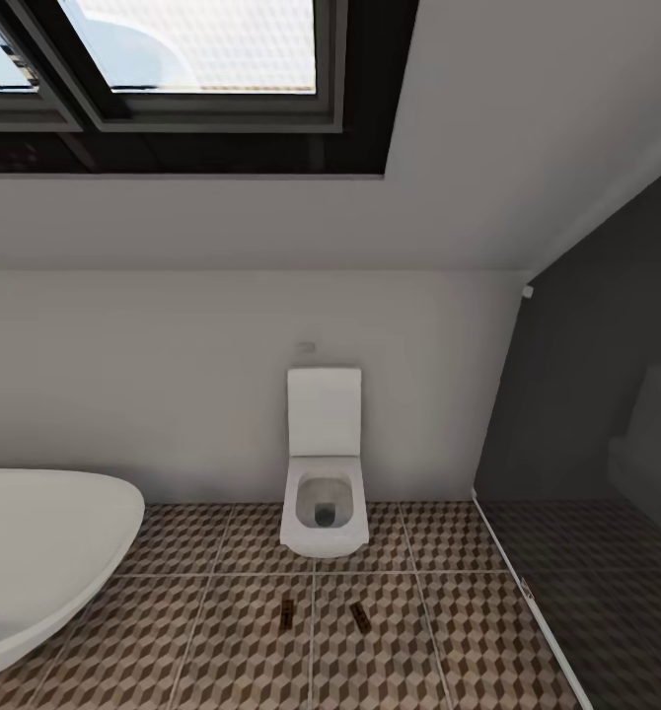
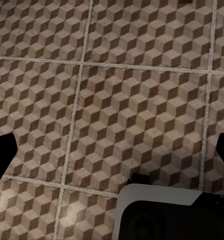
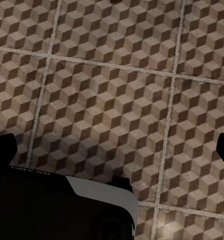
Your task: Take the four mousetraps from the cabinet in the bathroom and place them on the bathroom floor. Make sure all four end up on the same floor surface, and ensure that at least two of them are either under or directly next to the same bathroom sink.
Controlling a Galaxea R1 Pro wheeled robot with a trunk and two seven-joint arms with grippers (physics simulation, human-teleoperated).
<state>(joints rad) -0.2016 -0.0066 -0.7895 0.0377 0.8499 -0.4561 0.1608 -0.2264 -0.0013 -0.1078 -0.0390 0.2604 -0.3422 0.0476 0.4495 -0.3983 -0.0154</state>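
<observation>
— Brown wooden boards: two mousetraps are seen lying flat on the bathroom floor, near each other and just in front of the white toilet, with the bathtub off to the left.

— And the jaws?

— In each wrist view dark fingertips are seen at opposite edges with bare patterned tile between them, so both pairs are judged spread and nothing is pinched.

— What should be minded now?

— Neither sink nor cabinet is in sight, so the base would likely be turned first. The remaining traps should be fetched, and at least two should be set beside the sink on this same tiled surface, not on the dark shower floor.
</observation>
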